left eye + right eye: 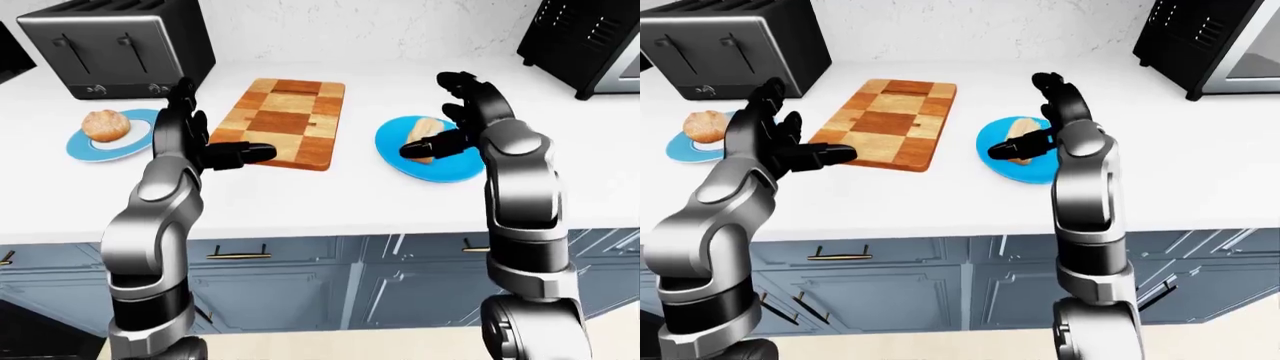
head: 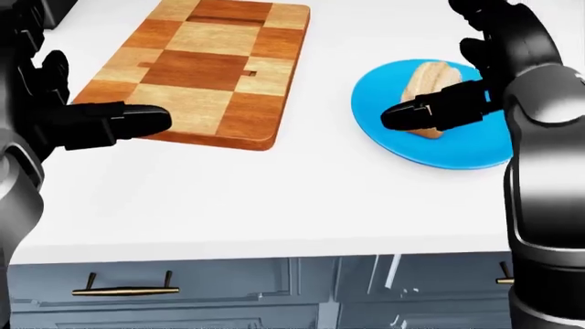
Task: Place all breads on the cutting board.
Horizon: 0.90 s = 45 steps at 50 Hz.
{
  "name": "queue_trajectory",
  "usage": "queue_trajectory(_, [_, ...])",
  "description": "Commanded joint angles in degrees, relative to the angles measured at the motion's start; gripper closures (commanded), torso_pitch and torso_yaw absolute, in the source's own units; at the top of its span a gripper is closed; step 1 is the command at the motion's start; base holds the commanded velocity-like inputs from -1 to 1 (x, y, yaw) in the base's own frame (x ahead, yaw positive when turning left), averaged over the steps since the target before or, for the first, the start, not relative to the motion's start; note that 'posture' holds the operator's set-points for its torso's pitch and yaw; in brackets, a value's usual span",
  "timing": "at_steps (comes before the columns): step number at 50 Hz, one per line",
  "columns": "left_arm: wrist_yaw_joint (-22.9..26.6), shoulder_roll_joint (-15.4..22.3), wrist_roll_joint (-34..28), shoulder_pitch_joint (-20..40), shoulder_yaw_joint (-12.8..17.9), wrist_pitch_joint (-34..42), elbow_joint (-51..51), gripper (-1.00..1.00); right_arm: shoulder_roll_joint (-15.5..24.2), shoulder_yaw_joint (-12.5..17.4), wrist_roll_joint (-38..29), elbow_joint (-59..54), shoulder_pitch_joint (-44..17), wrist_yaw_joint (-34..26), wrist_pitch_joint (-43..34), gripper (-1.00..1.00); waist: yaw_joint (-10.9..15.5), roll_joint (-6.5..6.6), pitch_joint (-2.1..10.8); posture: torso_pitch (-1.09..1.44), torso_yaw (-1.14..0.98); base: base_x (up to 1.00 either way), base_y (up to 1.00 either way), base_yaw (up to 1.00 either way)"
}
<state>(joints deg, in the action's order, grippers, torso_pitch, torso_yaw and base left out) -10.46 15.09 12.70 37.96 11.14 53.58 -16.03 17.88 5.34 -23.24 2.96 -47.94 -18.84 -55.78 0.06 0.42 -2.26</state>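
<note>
The cutting board (image 2: 206, 68) is bare; nothing placed. The right hand (image 1: 470, 120), fingers spread, hovers beside the loaf (image 2: 430, 82). A roll (image 1: 105, 124) waits beyond the open left hand (image 1: 195, 142).

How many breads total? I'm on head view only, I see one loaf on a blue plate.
Observer: Two. The left-eye view also shows a round bread roll at its left edge, outside your frame.
Operator: Loose on the counter?
Observer: No, it sits on a second blue plate, to the left of the cutting board.
Operator: Anything close to it?
Observer: A black toaster stands just above that plate in the left-eye view.
Operator: Right hand closed on the loaf yet?
Observer: No. The right hand is open, fingers spread upward, with one finger across the loaf.
</note>
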Motion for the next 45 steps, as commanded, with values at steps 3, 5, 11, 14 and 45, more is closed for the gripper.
queue_trajectory(3, [0.0, 0.4, -0.3, 1.8, 0.3, -2.1, -1.6, -1.0, 0.4, 0.7, -0.8, -1.4, -3.6, 1.4, 3.8, -0.74, 0.0, 0.01, 1.69, 0.0, 0.0, 0.0, 0.0, 0.0])
queue_trajectory(5, [0.1, 0.4, -0.3, 1.6, 0.3, -2.1, -1.7, -1.0, 0.4, 0.4, -1.0, -2.2, -3.5, 1.4, 4.7, -0.75, 0.0, 0.03, 1.76, 0.0, 0.0, 0.0, 0.0, 0.0])
queue_trajectory(11, [0.1, 0.3, 0.1, 1.5, 0.7, -1.9, -2.0, -1.0, -0.3, 0.6, -1.2, -6.0, -3.6, 2.7, 7.4, -0.77, 0.0, 0.05, 1.91, 0.0, 0.0, 0.0, 0.0, 0.0])
queue_trajectory(14, [0.2, 0.5, 0.2, 0.8, 0.7, -2.1, -2.2, -1.0, -0.7, 0.9, -0.6, -8.8, -3.7, 4.2, 9.3, -0.74, 0.0, 0.04, 1.97, 0.0, 0.0, 0.0, 0.0, 0.0])
queue_trajectory(45, [0.0, 0.7, 0.1, 1.4, 0.8, -1.6, -2.3, -1.0, 1.7, 1.6, -0.4, -12.4, -1.5, 5.4, 12.4, -0.65, 0.0, -0.25, 1.93, 0.0, 0.0, 0.0, 0.0, 0.0])
